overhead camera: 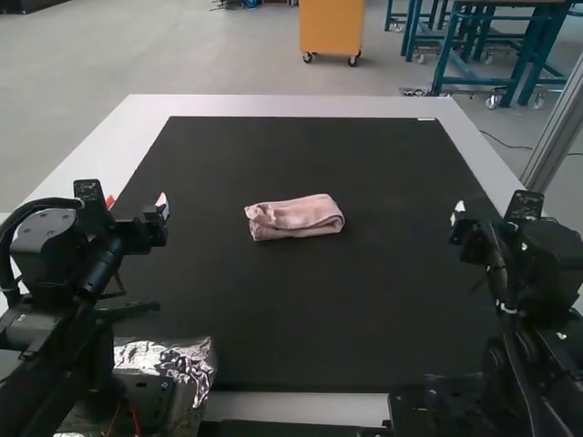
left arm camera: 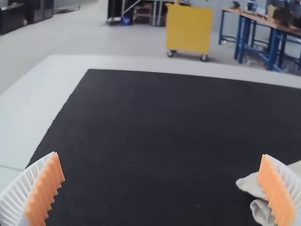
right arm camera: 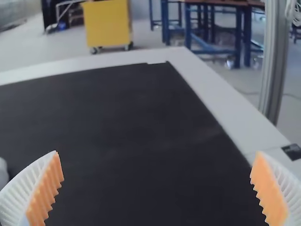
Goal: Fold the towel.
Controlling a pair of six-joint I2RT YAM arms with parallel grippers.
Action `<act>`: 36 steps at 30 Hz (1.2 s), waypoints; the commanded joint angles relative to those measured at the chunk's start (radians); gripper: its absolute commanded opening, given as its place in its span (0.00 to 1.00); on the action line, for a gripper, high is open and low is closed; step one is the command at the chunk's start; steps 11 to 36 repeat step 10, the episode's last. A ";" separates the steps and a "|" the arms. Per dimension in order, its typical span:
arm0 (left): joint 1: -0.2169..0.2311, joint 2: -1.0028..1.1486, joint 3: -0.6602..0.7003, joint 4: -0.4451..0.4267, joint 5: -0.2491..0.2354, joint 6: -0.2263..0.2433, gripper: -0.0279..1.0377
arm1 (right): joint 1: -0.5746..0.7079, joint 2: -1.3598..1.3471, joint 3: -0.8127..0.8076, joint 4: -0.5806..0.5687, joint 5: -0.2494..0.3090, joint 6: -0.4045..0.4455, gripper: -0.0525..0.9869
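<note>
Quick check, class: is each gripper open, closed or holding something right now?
Left gripper: open, fingers wide apart, holding nothing.
Right gripper: open, fingers wide apart, holding nothing.

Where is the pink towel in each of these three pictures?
High view: the pink towel lies folded near the middle of the black mat.
Left wrist view: the towel is partly behind one ribbed finger.
Right wrist view: a pale sliver, probably the towel, at the picture's edge near one ribbed finger.
Shared landmark: the black mat.
</note>
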 commanded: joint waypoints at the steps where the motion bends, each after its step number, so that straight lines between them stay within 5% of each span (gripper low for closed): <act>1: 0.006 -0.006 -0.005 0.010 0.003 -0.013 0.94 | -0.006 -0.007 -0.007 0.004 -0.026 -0.008 0.93; 10: 0.003 -0.006 -0.005 0.010 0.003 -0.013 0.94 | -0.006 -0.007 -0.007 -0.003 -0.077 -0.006 0.93; 36: 0.003 -0.006 -0.005 0.010 0.003 -0.013 0.94 | -0.006 -0.007 -0.007 -0.003 -0.077 -0.006 0.93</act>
